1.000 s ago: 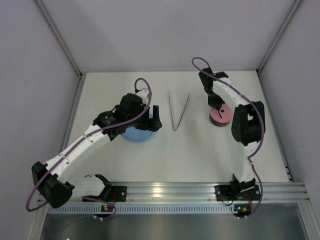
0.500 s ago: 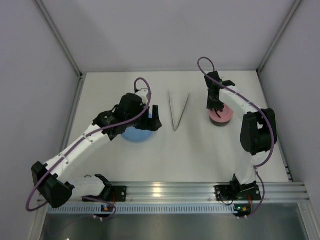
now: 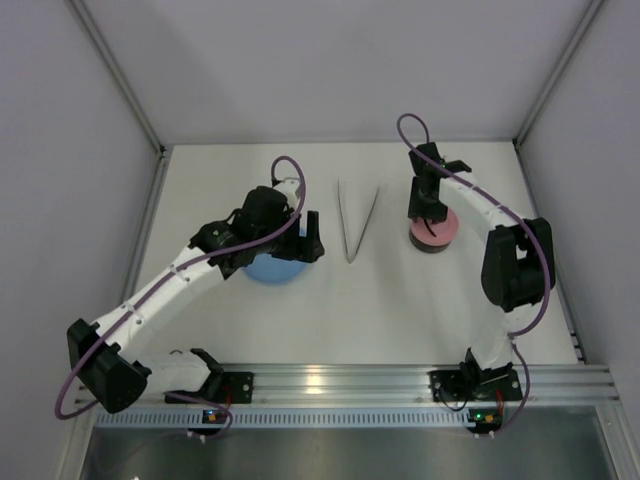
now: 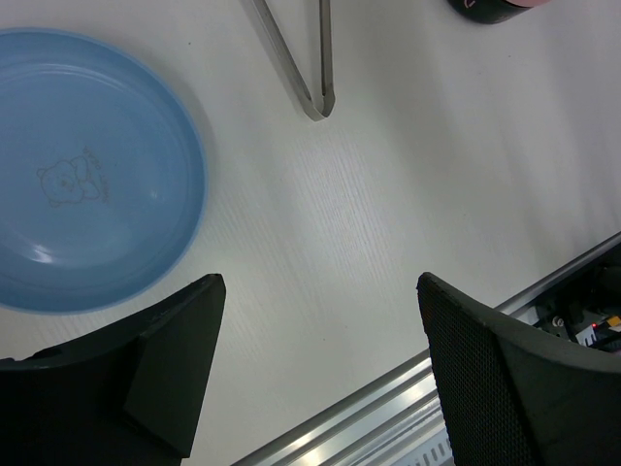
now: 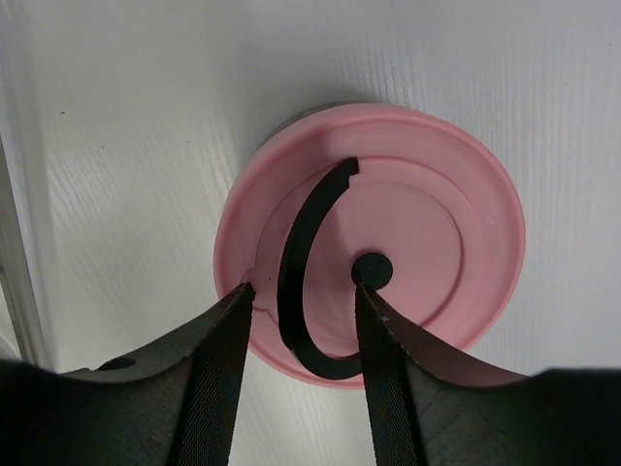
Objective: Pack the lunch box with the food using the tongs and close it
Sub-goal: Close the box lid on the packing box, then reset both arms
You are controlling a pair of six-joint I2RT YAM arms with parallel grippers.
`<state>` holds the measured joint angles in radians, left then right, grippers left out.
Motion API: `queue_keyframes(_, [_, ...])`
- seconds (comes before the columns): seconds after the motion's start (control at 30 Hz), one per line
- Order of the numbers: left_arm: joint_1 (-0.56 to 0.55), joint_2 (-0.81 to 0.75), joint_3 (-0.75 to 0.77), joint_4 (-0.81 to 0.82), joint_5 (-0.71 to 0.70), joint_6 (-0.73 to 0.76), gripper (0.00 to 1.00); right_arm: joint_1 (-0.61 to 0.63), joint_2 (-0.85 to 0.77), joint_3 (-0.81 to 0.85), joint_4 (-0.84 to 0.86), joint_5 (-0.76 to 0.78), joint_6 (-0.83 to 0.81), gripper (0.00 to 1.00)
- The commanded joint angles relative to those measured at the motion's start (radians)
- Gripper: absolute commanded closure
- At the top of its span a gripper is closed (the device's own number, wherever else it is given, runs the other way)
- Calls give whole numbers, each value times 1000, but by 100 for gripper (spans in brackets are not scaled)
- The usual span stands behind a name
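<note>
The lunch box (image 3: 433,244) stands at the right of the table with its pink lid (image 5: 437,223) lying flat on top. My right gripper (image 5: 303,288) hangs just over the lid, open, its fingers on either side of the black handle (image 5: 296,252) without pinching it. The tongs (image 3: 357,222) lie in a narrow V mid-table; their joined end (image 4: 312,97) shows in the left wrist view. My left gripper (image 4: 320,282) is open and empty above bare table, beside the plate. No food is in view.
A light-blue plate (image 4: 87,175) with nothing on it lies under my left arm (image 3: 250,235). White walls close the table at the back and sides. An aluminium rail (image 3: 330,380) runs along the near edge.
My right gripper has opened and let go of the lid's handle, leaving the lid on the box. Its elbow has swung to the right. The left arm has barely moved.
</note>
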<state>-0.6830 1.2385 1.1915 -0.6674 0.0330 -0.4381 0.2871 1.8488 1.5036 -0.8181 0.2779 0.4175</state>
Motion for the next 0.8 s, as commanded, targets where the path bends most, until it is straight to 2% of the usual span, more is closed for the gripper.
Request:
queue_keyframes(0.0, [3,6,25,11,7,10,15,6,-56,41,-41,4,24,53])
queue_keyframes(0.27, [3,12,34,12,10,7,15,3,-132,50,-69,23,23,49])
queue_keyframes(0.53, [3,32,46,11,-13,-5,15,3,-229,47,-18,-84,-11,47])
queue_keyframes(0.63, [3,44,68,6,-57,-11,15,3,-296,27,48,-166,-20,39])
queue_keyframes(0.73, [3,65,98,3,-91,-24,14,4,-371,26,117,-239,-34,25])
queue_keyframes(0.77, [3,73,109,5,-103,-28,14,6,-391,30,150,-255,-39,13])
